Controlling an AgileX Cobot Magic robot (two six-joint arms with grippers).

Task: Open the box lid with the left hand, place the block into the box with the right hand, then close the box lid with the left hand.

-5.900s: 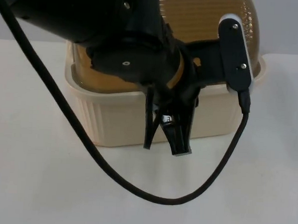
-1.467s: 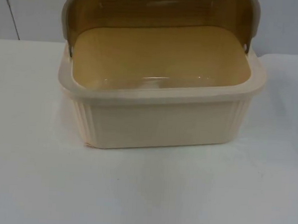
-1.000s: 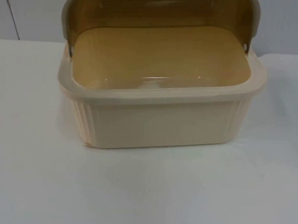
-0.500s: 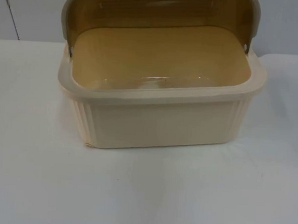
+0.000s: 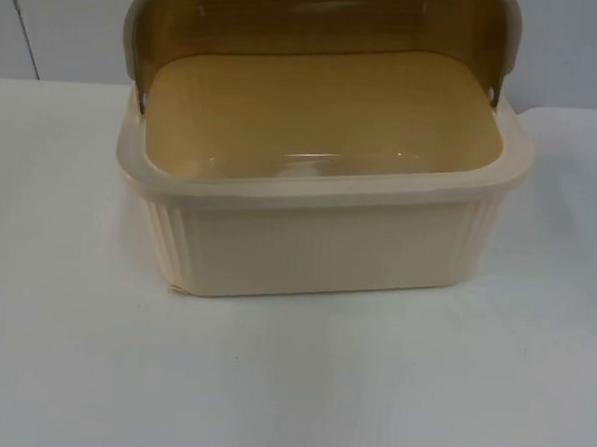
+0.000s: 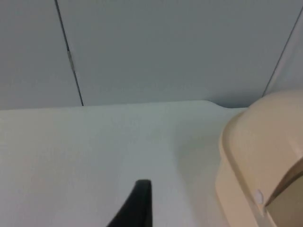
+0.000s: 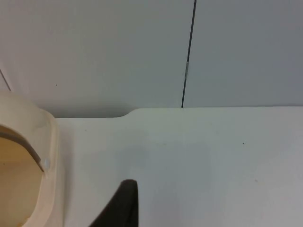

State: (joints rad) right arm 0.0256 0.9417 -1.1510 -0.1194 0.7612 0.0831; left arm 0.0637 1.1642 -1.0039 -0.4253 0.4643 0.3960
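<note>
Box (image 5: 318, 240) sits toward the counter's (image 5: 300, 384) back edge, close to the partition wall (image 6: 165, 47), with its amber lid (image 5: 319, 19) swung up and back, so the opening step looks done and the cavity lies bare and empty as far as can be seen. The block is nowhere to be made out, and a faint glare on the box floor is the only mark inside. The left tool (image 6: 137, 208) waits off the box's left side, low over the counter, one black fingertip visible; whether its fingers are apart or together I cannot tell. The right tool (image 7: 123, 205) waits likewise off the box's right side, and its state is equally unreadable. The step in hand appears to be the right arm's: fetch the block and set it in. To do that well, bring it in over the front rim, well clear of the raised lid, lower it near the middle of the floor, and release only once it rests, so nothing knocks the lid forward. The lid's top is cut off above, so its hinge and how firmly it stays up cannot be judged.
</note>
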